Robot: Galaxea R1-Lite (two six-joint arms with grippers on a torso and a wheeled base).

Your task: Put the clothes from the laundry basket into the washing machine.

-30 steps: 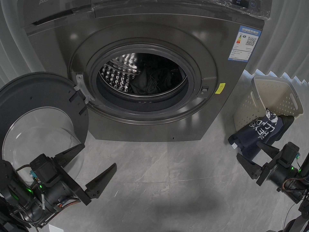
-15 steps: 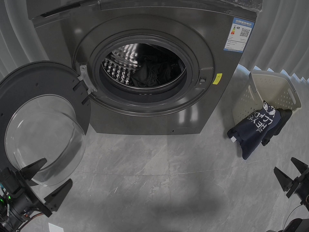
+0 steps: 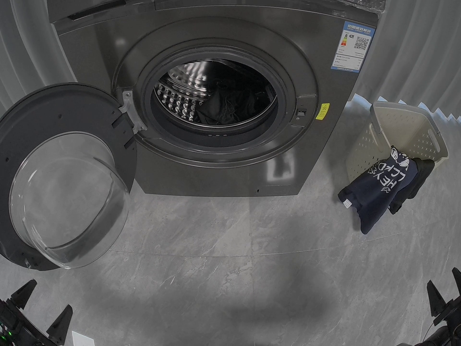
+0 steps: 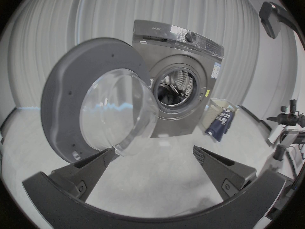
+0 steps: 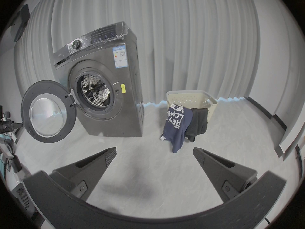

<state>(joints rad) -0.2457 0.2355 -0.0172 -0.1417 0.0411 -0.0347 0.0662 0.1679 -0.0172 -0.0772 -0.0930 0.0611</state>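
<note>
Both arms low and empty, next garment waiting at the basket.
The grey front-loading washing machine (image 3: 216, 30) stands with its round glass-bowled door (image 3: 67, 183) swung wide to the left, and dark clothes (image 3: 225, 109) already lie in the drum. Over on the right, the cream perforated plastic laundry basket (image 3: 413, 130) sits beside the machine, with a navy printed T-shirt (image 3: 382, 188) draped over its near rim down to the floor and a black garment (image 3: 415, 176) hanging just beside it. The left gripper (image 4: 153, 149) and right gripper (image 5: 154, 150) sit near, jaws spread wide, holding nothing. Looks like we're between loads. The next move calls for the right gripper to go to the basket and close on the T-shirt at the rim.
</note>
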